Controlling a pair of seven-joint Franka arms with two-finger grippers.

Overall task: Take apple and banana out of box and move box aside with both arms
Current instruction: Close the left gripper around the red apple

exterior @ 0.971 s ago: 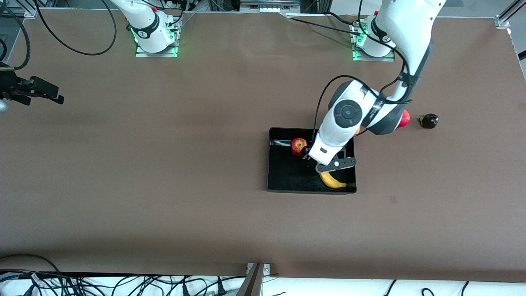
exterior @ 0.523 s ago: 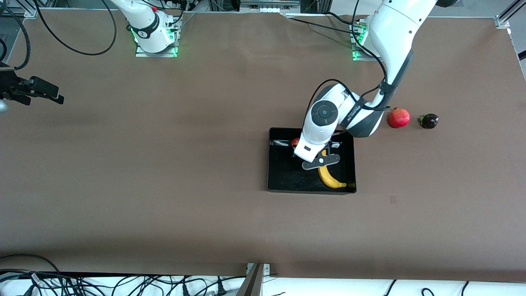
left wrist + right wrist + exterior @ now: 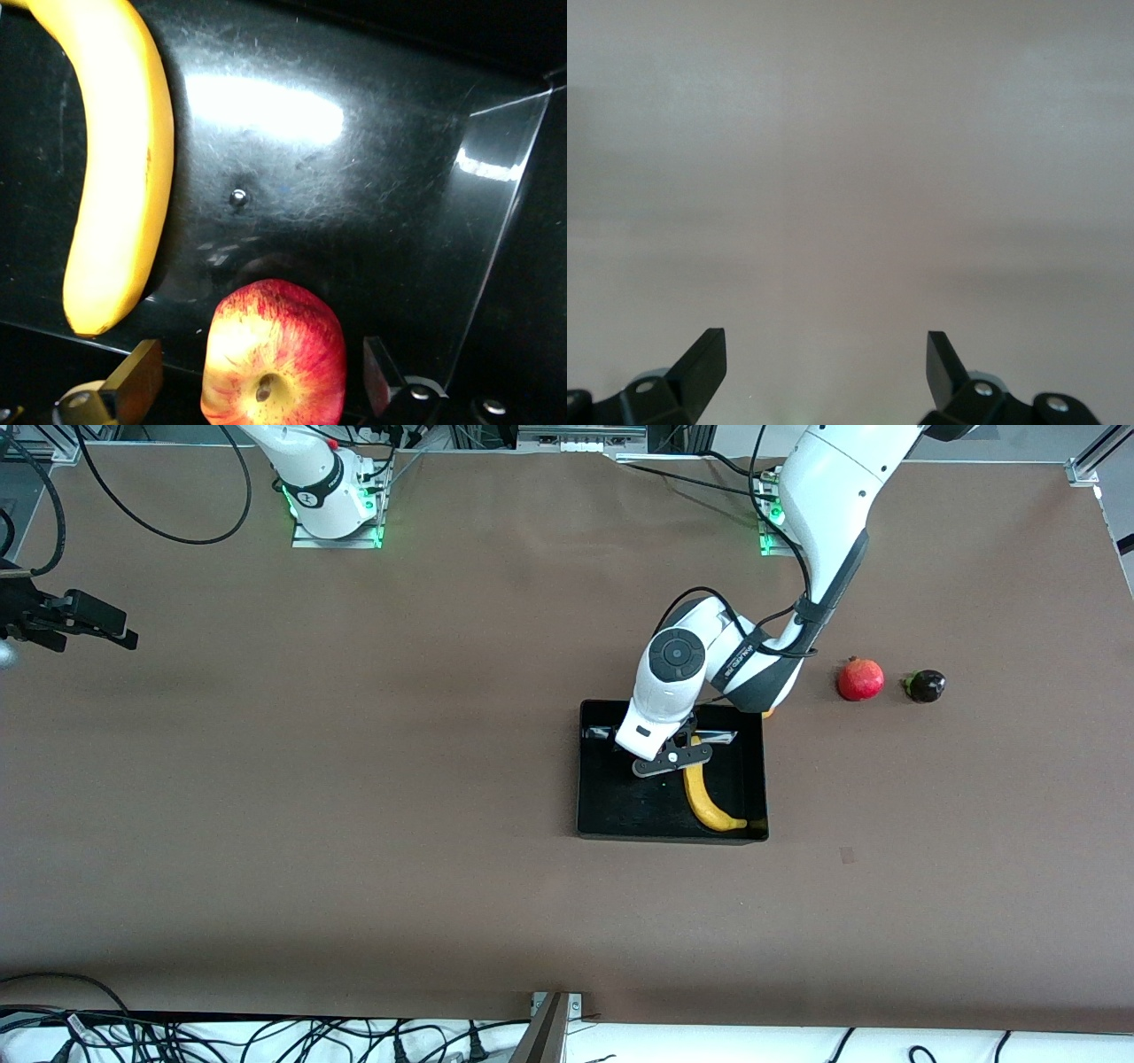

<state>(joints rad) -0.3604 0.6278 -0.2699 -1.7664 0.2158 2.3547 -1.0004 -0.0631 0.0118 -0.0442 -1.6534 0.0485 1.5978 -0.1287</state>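
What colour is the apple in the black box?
Red with yellow streaks. The apple shows best in the left wrist view, beside the banana.

Left arm point(image 3: 673, 682) hides the apple point(image 3: 275, 354) (front view only).

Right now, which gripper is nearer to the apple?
Left. The left gripper hangs open right over the apple in the box. The right gripper waits at the right arm's end of the table.

apple point(image 3: 275, 354), banana point(image 3: 706, 802) in box point(image 3: 611, 806)
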